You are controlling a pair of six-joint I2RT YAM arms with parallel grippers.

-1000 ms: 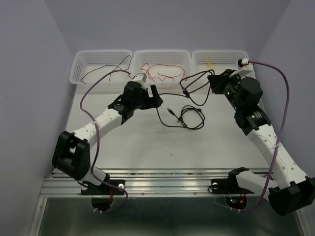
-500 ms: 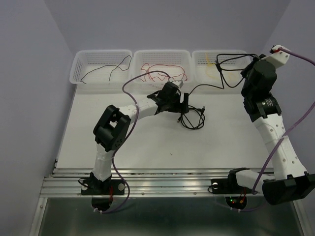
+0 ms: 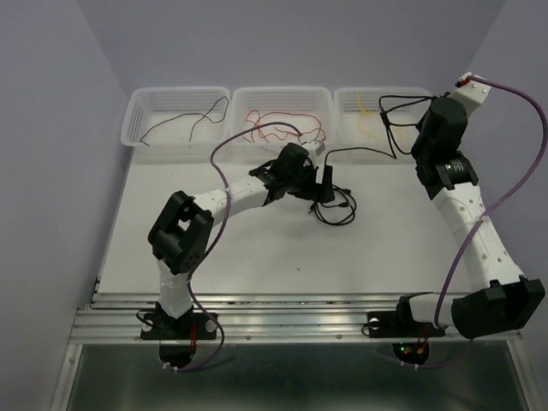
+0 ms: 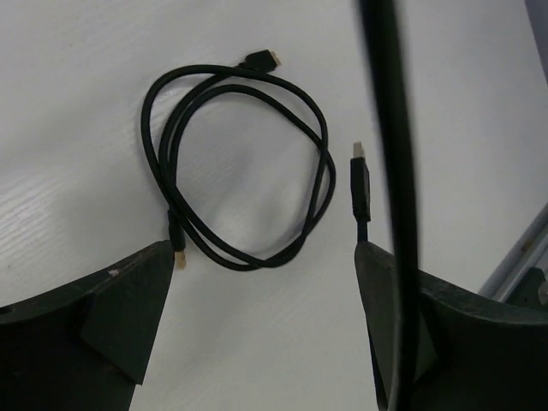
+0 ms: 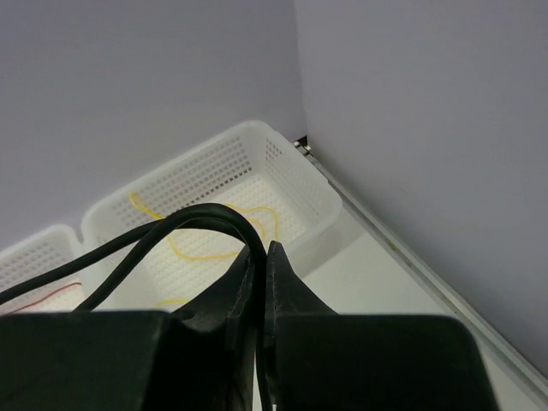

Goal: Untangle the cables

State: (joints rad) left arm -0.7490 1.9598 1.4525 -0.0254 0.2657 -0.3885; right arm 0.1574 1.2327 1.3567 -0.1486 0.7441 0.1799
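From the overhead camera I have the white table (image 3: 257, 257), with the left arm (image 3: 223, 201) stretched across its middle and the right arm (image 3: 467, 223) reared up at the far right. Three white baskets stand in a row along the far edge. The left basket (image 3: 141, 120) holds a thin black wire (image 3: 184, 122), the middle basket (image 3: 248, 96) a red wire (image 3: 278, 116), and the right basket (image 3: 351, 98) a yellow wire (image 3: 366, 120). This view shows the black cable (image 3: 360, 152) lifted off the table, looping above the right basket and sagging back toward the left hand (image 3: 324, 181). The right wrist camera settles what the overhead cannot: the right hand (image 5: 259, 257) is clamped together on that cable, high over the yellow wire. The left wrist camera shows the left hand's fingers (image 4: 111, 317) spread apart above the table, gripping nothing. A coiled black cable (image 4: 330, 167) lies flat between them, and a blurred strand runs close past the right finger. Smallest are a gold-tipped connector (image 4: 360, 175) lying just beside the coil and another plug (image 4: 261, 60) at its far side.
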